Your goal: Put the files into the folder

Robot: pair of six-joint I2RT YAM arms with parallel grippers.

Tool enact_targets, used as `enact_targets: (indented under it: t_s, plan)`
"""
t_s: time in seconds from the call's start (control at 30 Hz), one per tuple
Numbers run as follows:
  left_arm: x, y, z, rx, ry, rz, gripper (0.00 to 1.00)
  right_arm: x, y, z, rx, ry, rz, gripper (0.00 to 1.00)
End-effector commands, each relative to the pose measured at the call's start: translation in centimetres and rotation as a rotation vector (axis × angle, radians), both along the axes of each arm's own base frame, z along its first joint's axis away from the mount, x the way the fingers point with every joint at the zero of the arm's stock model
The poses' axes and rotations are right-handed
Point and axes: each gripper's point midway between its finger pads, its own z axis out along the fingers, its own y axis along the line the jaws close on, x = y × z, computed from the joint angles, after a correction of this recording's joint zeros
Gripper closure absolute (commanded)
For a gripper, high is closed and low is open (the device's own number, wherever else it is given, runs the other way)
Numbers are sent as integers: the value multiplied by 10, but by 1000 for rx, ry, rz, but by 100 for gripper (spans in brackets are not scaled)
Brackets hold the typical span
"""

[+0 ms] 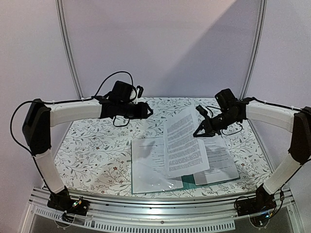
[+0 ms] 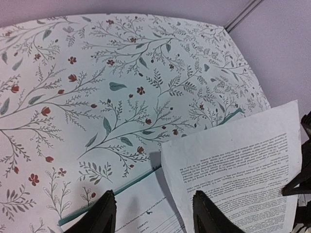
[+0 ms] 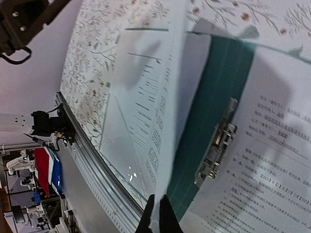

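Observation:
The teal folder point(image 1: 188, 182) lies open near the table's front, its silver clip point(image 3: 216, 144) on the spine. White printed sheets lie on both halves point(image 1: 150, 165). My right gripper point(image 1: 201, 127) is shut on the right edge of one printed sheet point(image 1: 184, 143) and holds it lifted and tilted over the folder's middle; its fingers point(image 3: 165, 219) pinch the paper edge point(image 3: 170, 160). My left gripper point(image 1: 146, 110) is open and empty, hovering above the folder's far left edge point(image 2: 114, 190), next to the lifted sheet point(image 2: 238, 170).
The table carries a floral-patterned cloth point(image 1: 97, 145). A metal rail point(image 1: 160, 206) runs along the near edge. White curved walls stand behind the table. Off the table's left, in the right wrist view, stands other equipment point(image 3: 46, 167).

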Motion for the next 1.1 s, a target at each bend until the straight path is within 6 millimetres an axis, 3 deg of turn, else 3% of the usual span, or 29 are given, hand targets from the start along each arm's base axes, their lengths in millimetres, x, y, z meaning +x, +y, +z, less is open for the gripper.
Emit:
enact_targets:
  t_s: [0.0, 0.13, 0.47, 1.07]
  plan:
    - [0, 10, -34, 72, 95, 34, 46, -24, -32, -43, -166, 172, -10, 100]
    - [-5, 25, -51, 92, 110, 58, 46, -21, -52, -60, -317, 192, -27, 100]
    - [-11, 25, -54, 83, 123, 44, 46, -3, -91, -78, -595, 167, -73, 100]
    - [-14, 21, -63, 76, 151, 31, 46, 8, -121, -76, -641, 151, -169, 100]
